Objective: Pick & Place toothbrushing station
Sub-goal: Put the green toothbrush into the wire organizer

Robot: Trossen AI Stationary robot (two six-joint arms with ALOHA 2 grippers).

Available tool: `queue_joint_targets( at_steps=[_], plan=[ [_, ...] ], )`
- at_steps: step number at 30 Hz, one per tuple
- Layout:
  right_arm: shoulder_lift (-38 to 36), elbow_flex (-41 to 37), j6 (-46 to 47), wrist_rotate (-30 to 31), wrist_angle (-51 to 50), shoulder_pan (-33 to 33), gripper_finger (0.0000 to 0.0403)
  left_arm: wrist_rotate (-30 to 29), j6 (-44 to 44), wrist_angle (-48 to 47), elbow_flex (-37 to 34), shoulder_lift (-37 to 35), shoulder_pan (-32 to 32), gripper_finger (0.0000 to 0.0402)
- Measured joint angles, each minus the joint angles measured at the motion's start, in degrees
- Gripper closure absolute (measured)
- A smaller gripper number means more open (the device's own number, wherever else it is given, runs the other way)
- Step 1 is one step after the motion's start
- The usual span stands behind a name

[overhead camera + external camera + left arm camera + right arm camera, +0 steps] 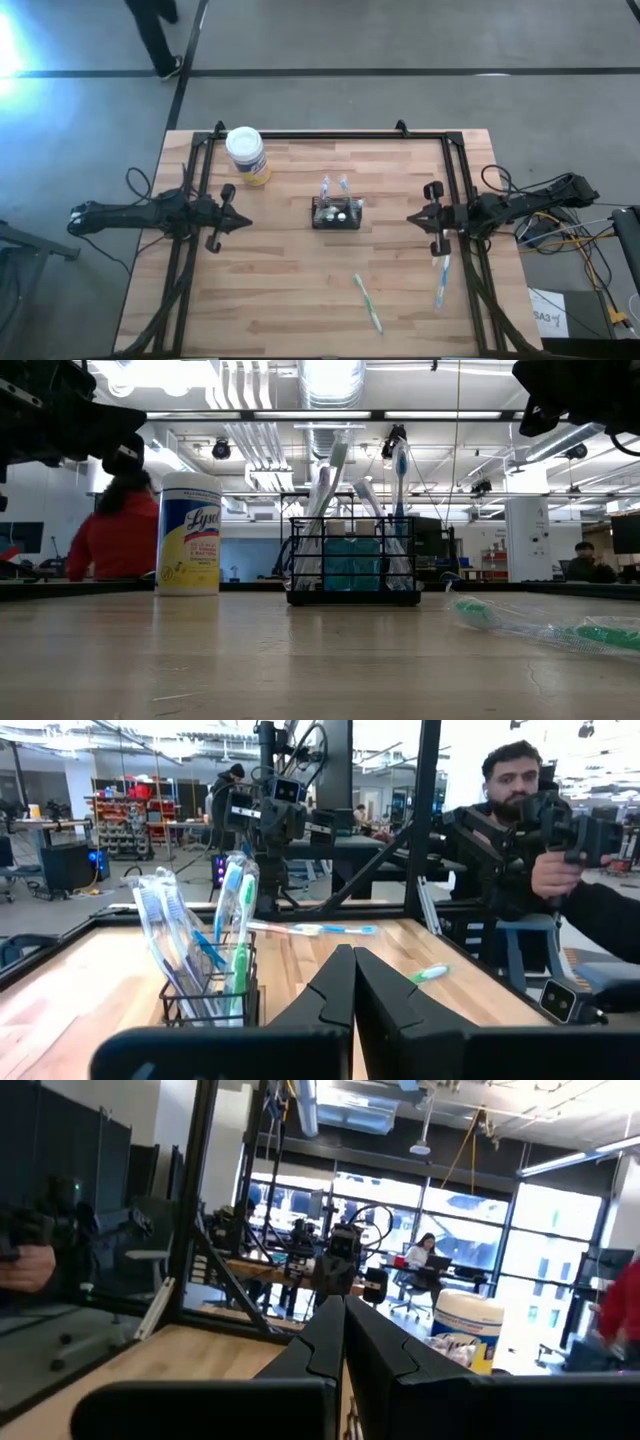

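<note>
High view — toothbrushing station [336, 214] long axis left-right, brushes upright, left hand [246, 225] and right hand [411, 219] pinched together

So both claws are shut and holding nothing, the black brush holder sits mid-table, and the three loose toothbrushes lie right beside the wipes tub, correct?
Not quite. The three loose toothbrushes lie on the opposite part of the table from the wipes tub, past the black brush holder, as the high view shows. The rest holds: left claw and right claw are shut and empty.
</note>
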Motion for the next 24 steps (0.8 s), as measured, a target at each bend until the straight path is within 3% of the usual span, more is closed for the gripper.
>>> queue_joint_targets(
  at_steps=[5, 10, 13, 19, 24],
  plan=[
    [0.02, 1.34, -1.12, 0.28, 1.04, 0.0, 0.0394, -0.07, -0.31, -0.01, -0.02, 0.0, 0.02, 0.0398],
    [2.69, 10.82, -3.5, 0.51, -4.22, 0.02, 0.0394, -0.18, -0.64, -1.49, -0.02, 0.04, 0.0, 0.0393],
    [6.31, 19.29, -3.19, 3.79, -13.55, 0.03, 0.0394, -0.25, -0.48, -1.78, -0.04, 0.07, 0.01, 0.039],
    [15.74, 38.11, 6.8, 13.93, -38.07, 0.03, 0.0394, -0.25, -0.78, -2.11, -0.07, 0.07, 0.02, 0.0393],
    [26.42, 51.45, 16.32, 15.24, -56.36, 0.6, 0.0394, -0.25, -1.57, -2.68, -0.09, 0.07, 0.01, 0.0392]
  ],
)
